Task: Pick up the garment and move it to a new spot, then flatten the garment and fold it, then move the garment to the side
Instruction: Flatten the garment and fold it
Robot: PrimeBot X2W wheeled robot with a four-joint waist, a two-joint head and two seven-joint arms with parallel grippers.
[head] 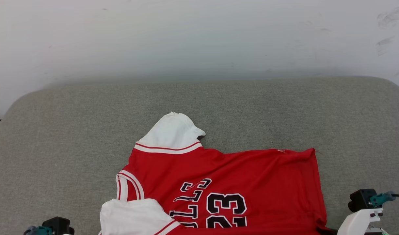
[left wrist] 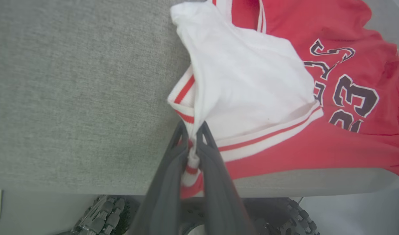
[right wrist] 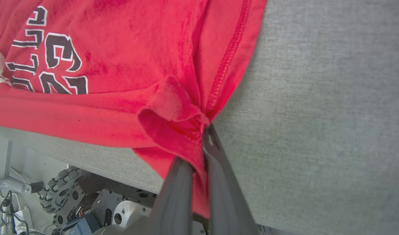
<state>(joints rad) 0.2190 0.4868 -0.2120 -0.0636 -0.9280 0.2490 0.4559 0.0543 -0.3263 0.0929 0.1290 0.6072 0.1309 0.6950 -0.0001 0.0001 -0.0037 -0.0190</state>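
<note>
One red garment (head: 251, 173) on the grey table (head: 72, 137) — two grippers, both clamped on it: left gripper (left wrist: 191, 127) pinching the near-left striped cuff, right gripper (right wrist: 203, 137) the near-right hem corner.

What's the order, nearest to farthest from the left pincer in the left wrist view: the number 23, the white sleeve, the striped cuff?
1. The striped cuff: pinched in the left pincer, right at its tips.
2. The white sleeve: just beyond, up and right in that view.
3. The number 23: farthest, on the garment's red body at the far right.
</note>
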